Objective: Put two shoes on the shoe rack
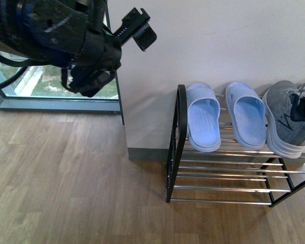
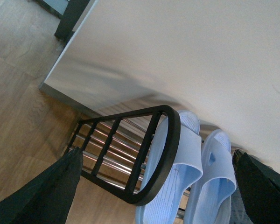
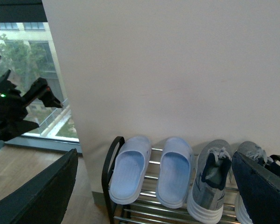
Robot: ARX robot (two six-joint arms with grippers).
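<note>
Blue slides (image 1: 226, 119) and grey sneakers (image 3: 228, 184) fill the rack's (image 1: 179, 147) top tier; both pincers gape empty.

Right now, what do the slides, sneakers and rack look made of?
Slides: pale blue, matte, moulded in one piece, likely rubber or foam. Sneakers: grey knit upper, laces, thick white sole. Rack: black frames, probably painted metal; bars shiny, chrome-like.
</note>
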